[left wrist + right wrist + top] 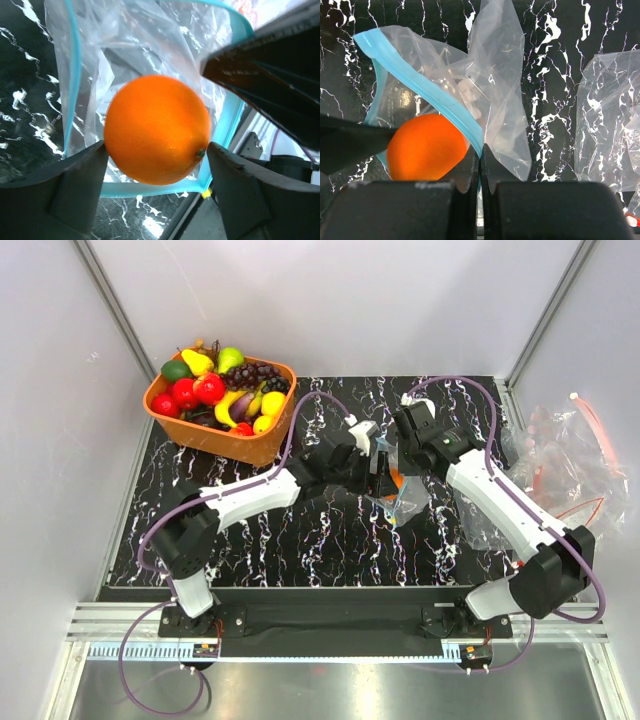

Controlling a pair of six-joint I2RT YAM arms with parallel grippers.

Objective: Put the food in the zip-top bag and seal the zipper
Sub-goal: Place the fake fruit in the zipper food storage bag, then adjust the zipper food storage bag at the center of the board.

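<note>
My left claw (157, 150) is right over the zip-top bag (125, 45). Its own camera shows the orange (157, 130) sitting in the bag's open mouth. The blue zipper (72, 85) goes round it like a ring. My two fingers (75, 187) stand wide, one on each side of the orange and right up against it. I cannot tell if they squeeze it or have let go. The orange is round, so it has no long side. Its tiny green stem dot points at the finger on the right of that view.

My right claw (480, 172) shows something the left camera does not. Its fingers are clenched tight on the zipper, at the edge of the bag's mouth. From there the zipper runs in a slant, up and to the left. The clear part of the bag stretches up and away from my fingers over the black table (555, 75). More clear bags (610, 125) lie just to the right of the zip-top bag.

Only the top camera shows the basket (215, 440). It is well apart from the bag, far off to its left, and full of toy fruit (205, 390). In that view the bag is small and partly hidden under both claws, so I cannot make out its mouth.
</note>
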